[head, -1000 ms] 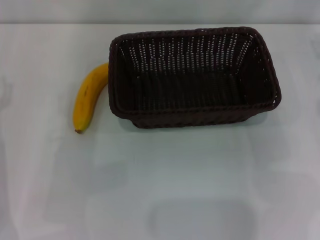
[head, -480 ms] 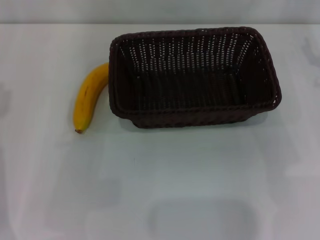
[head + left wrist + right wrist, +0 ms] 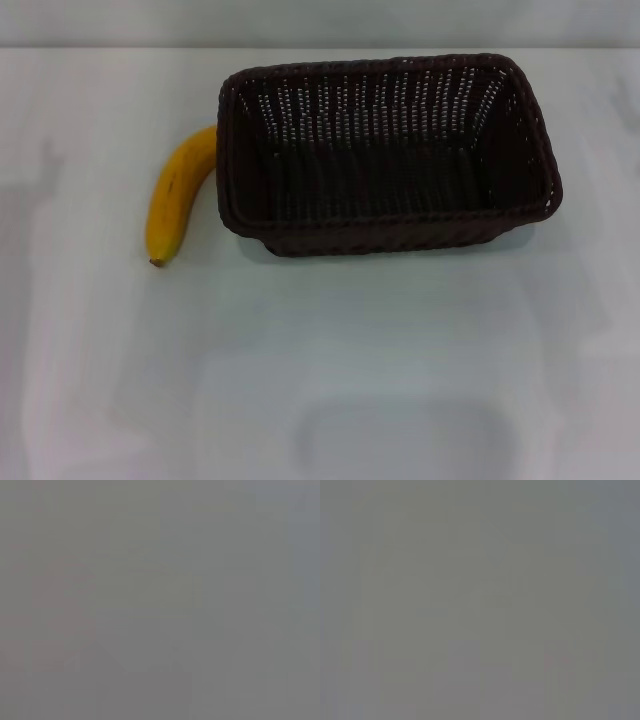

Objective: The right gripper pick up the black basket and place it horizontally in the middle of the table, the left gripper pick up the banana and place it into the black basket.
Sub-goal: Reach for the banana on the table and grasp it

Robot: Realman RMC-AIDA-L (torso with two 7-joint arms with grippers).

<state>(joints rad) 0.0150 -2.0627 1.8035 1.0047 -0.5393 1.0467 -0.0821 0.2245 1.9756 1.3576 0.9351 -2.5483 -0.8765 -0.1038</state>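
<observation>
The black basket [image 3: 385,150] is a dark woven rectangle standing upright on the white table [image 3: 330,350], its long side running left to right, a little right of the middle and towards the back. It is empty. The banana [image 3: 177,195] lies on the table just left of the basket, its upper end touching the basket's left rim, its dark tip towards the front. Neither gripper shows in the head view. Both wrist views are a blank grey with nothing to make out.
The table's back edge [image 3: 120,47] runs across the top of the head view. Faint shadows lie on the white surface at the left and front.
The basket and banana have not moved. A faint shadow on the table's left side has shifted.
</observation>
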